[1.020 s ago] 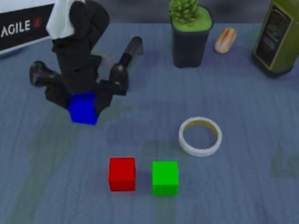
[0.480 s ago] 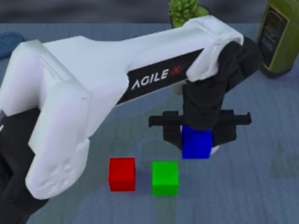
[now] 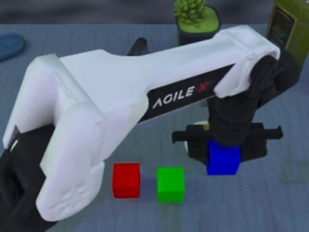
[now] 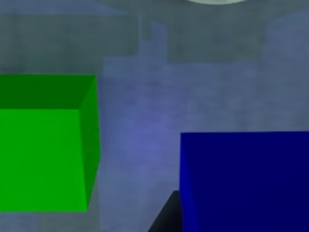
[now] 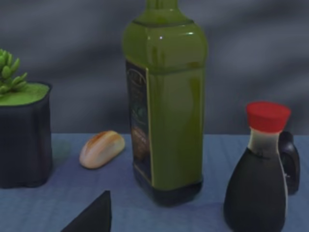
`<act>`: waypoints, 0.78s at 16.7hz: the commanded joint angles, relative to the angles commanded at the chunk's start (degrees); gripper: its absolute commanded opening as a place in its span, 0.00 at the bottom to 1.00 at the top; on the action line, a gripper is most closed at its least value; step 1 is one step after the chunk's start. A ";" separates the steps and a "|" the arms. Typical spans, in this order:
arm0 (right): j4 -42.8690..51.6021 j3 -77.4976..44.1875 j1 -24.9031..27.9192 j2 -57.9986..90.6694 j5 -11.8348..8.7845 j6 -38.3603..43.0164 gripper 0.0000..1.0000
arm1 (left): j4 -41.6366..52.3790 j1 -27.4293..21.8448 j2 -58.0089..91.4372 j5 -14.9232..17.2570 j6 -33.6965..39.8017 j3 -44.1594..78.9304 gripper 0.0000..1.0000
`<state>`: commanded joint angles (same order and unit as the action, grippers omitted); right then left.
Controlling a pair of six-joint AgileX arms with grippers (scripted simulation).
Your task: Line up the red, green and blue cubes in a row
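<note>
Looking down from the top view: my left gripper (image 3: 223, 151) is clamped on the blue cube (image 3: 223, 160), which sits between its fingers, edges square to the table (image 3: 270, 203). Green cube (image 3: 170, 183) lies just beside the claw toward the table's left, red cube (image 3: 126, 180) past it, both square, side by side in a row. Tape ring (image 3: 197, 127) peeks out behind the claw. Left wrist view: blue cube (image 4: 246, 181) close up, green cube (image 4: 46, 145) apart from it. Right wrist view: right arm parked, facing olive bottle (image 5: 166, 96); its fingers' state I cannot tell.
</note>
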<state>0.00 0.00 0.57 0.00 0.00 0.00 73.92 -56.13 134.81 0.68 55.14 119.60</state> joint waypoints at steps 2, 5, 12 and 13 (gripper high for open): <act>0.00 0.00 0.00 0.00 0.00 0.00 1.00 | -0.98 -0.05 0.17 -0.01 -0.10 -0.93 0.00; 0.00 0.00 0.00 0.00 0.00 0.00 1.00 | -6.57 0.01 1.37 0.03 0.01 -5.10 0.00; 0.00 0.00 0.00 0.00 0.00 0.00 1.00 | -13.65 -0.13 3.21 0.01 0.09 -10.65 0.00; 0.00 0.00 0.00 0.00 0.00 0.00 1.00 | -13.65 -0.13 3.21 0.01 0.09 -10.65 0.00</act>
<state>0.00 0.00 0.57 0.00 0.00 0.00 60.26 -56.26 138.02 0.69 55.22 108.95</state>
